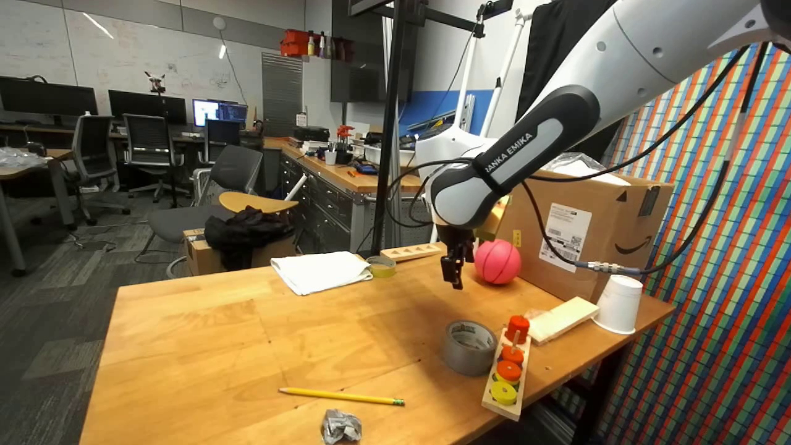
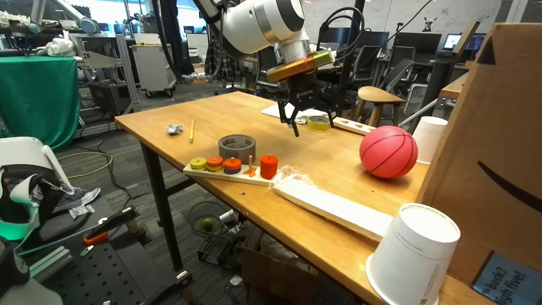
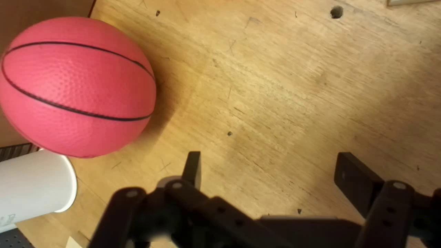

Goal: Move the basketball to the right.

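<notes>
The pinkish-red basketball with dark seams rests on the wooden table near the cardboard box; it shows in both exterior views (image 1: 497, 262) (image 2: 388, 152). In the wrist view the basketball (image 3: 77, 86) fills the upper left, outside the jaws. My gripper is black and open, with nothing between its fingers (image 3: 270, 171). It hangs above the table beside the ball, apart from it, fingers pointing down, as both exterior views show (image 1: 455, 278) (image 2: 314, 123). Only bare table shows between the fingertips.
The cardboard box (image 1: 587, 241) stands by the ball. White paper cups (image 2: 413, 254) (image 2: 430, 133) stand near the box. A grey tape roll (image 1: 460, 360), a peg toy (image 1: 508, 377) and a wooden board (image 1: 562, 319) lie along one edge. A white cloth (image 1: 321, 272) and pencil (image 1: 340, 395) lie farther off.
</notes>
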Available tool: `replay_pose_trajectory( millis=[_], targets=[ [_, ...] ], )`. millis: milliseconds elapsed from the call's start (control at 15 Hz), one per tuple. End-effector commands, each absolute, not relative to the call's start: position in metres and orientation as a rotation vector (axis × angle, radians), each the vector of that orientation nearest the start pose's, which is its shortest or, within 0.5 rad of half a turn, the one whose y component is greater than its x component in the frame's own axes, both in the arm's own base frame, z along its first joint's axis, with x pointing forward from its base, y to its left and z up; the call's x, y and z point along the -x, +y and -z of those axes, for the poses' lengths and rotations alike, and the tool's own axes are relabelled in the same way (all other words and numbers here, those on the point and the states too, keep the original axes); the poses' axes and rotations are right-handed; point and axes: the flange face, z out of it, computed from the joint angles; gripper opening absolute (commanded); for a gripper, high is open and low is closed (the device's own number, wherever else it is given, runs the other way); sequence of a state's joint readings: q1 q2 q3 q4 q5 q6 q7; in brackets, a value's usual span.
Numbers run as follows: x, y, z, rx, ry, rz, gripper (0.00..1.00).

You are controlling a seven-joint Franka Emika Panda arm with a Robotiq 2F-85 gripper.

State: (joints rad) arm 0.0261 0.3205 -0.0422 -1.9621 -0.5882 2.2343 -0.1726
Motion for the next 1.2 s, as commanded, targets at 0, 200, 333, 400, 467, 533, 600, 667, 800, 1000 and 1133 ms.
replay_pose_trajectory(
  millis=[0,200,333,400,467,533,600,667,800,1000,1133],
  targets=[
    [-0.614,-0.034,-0.316,3.467,-1.019,-0.182,1.00],
    [-0.612,-0.055,-0.318,3.471,-0.955,-0.201,1.00],
    [-0.607,-0.069,-0.320,3.466,-0.924,-0.209,1.00],
    [-0.606,-0.075,-0.321,3.466,-0.904,-0.215,1.00],
    [-0.603,-0.084,-0.320,3.462,-0.889,-0.214,1.00],
    [-0.603,-0.089,-0.321,3.465,-0.872,-0.215,1.00],
    [-0.602,-0.096,-0.323,3.477,-0.846,-0.226,1.00],
    [-0.602,-0.102,-0.324,3.484,-0.826,-0.236,1.00],
    [-0.602,-0.113,-0.326,3.463,-0.786,-0.255,1.00],
    [-0.602,-0.122,-0.330,3.419,-0.757,-0.266,1.00],
    [-0.603,-0.126,-0.334,3.408,-0.734,-0.277,1.00]
  ],
)
